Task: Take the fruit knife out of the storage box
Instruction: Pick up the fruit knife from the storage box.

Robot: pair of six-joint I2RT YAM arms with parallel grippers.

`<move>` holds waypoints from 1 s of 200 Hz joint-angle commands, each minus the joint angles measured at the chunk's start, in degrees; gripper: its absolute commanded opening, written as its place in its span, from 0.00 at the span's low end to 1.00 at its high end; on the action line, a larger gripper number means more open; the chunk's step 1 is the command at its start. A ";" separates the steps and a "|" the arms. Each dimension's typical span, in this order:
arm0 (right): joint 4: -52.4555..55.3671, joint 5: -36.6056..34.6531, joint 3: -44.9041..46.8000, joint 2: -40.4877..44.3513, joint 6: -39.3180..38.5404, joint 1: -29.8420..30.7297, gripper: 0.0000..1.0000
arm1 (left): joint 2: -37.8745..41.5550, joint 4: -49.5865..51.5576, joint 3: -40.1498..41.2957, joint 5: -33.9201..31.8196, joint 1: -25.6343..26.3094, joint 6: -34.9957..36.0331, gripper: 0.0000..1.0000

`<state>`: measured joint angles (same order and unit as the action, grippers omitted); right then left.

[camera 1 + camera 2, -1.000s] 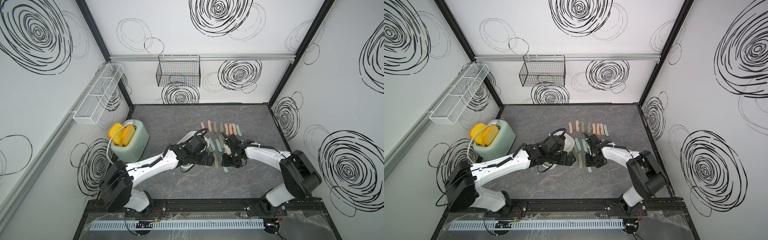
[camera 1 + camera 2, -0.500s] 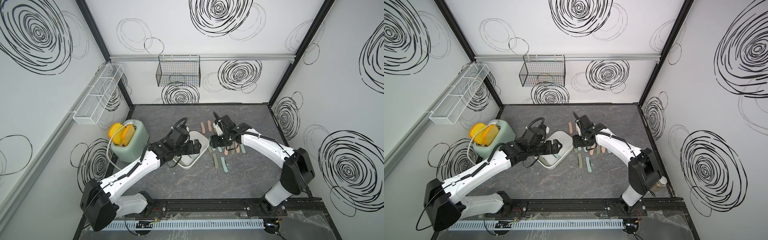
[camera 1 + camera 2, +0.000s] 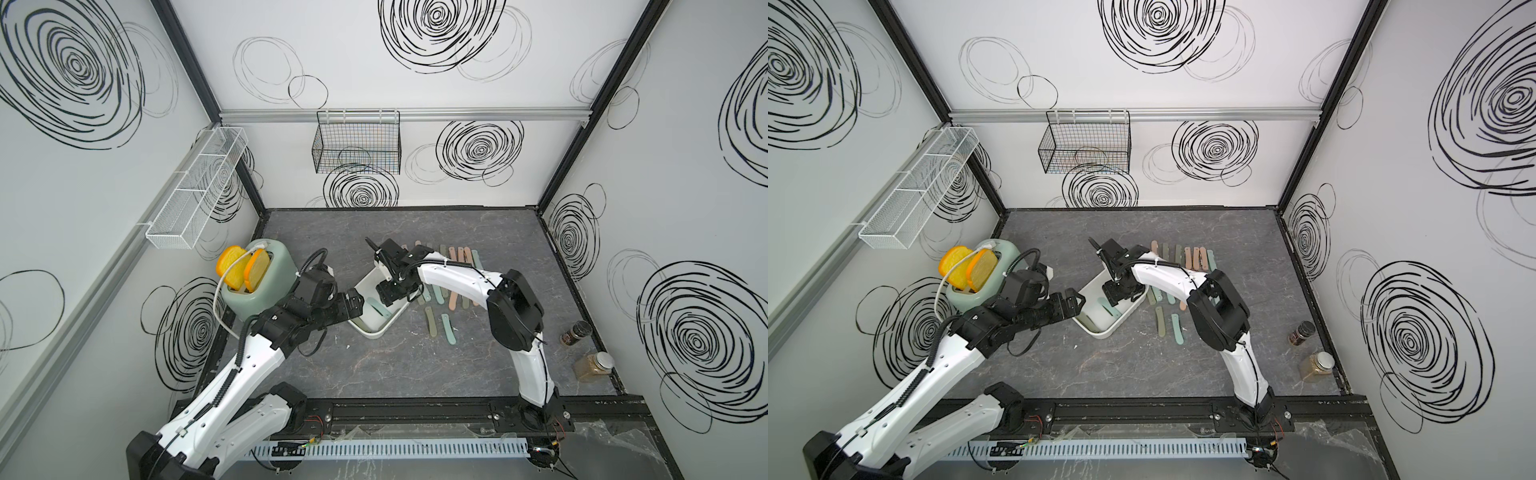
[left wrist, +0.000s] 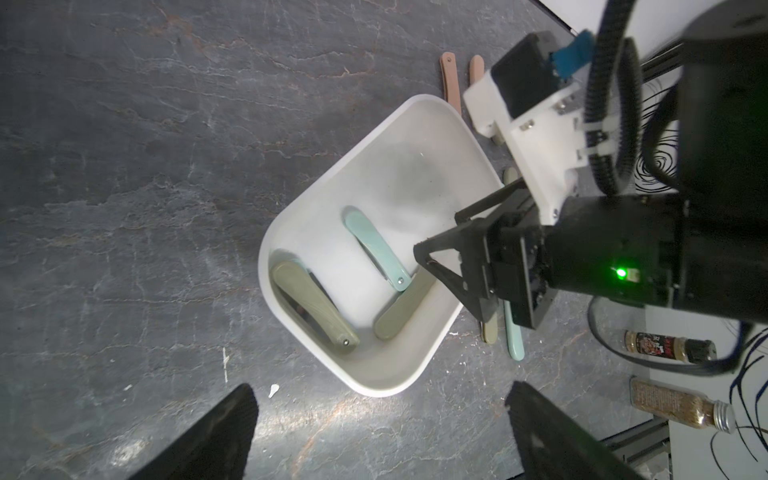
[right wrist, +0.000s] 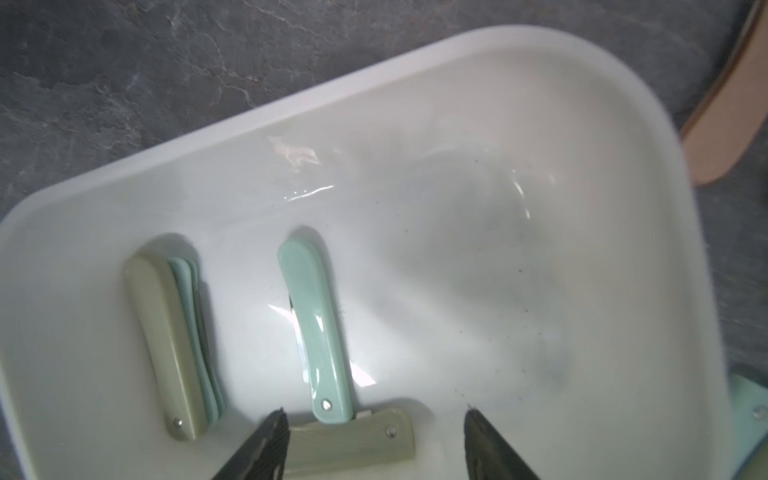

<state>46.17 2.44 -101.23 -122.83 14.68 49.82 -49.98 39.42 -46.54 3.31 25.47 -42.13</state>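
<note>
Over the right part of the storage box (image 4: 395,166), the R gripper (image 5: 374,411) is held pointing down w/ jaws parted and nothing clamped btwn them. One fingertip (image 5: 266,444) is seen just above an olive fruit knife (image 5: 357,442) that lies crosswise on the box floor; contact cannot be told. A mint fruit knife (image 5: 316,328), folded, is laid mid-floor w/ its pivot end touching that olive one. Against the box's wall a second olive knife (image 5: 162,345) is stacked on a mint-coloured one, of which only an edge is shown. All these knives are thus found inside the box, none lifted. The L gripper (image 4: 380,405) is seen spread wide and empty, just beside the box's left rim and aimed at it. Outward, on the grey table (image 3: 415,374), a row of folded knives (image 3: 453,299) in pink, olive and mint is laid out to the right of the box, partly hidden by the R arm, w/ two more (image 3: 432,328) set apart nearer the front. A green toaster (image 3: 266,286) w/ orange slices is placed at the left, and two spice jars (image 3: 592,365) are seen by the right wall.
</note>
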 commanded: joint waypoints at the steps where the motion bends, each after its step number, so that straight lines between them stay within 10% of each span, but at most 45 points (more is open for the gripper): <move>1: 4.52 -1.64 -4.99 -4.43 -3.27 1.38 0.68 | 3.52 3.73 1.90 -0.94 -0.99 -1.27 0.98; 144: 10.90 -0.77 -13.74 -16.79 -5.05 4.69 0.54 | 7.18 7.33 4.18 -0.15 -3.96 0.38 0.98; 200: 10.71 -1.33 -13.29 -17.80 -4.75 4.68 0.24 | 6.74 6.99 4.43 0.38 -4.33 0.73 0.98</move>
<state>54.46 0.16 -115.63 -136.81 9.82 54.15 -43.09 46.65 -42.41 3.62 21.78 -42.39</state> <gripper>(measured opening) 0.285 0.978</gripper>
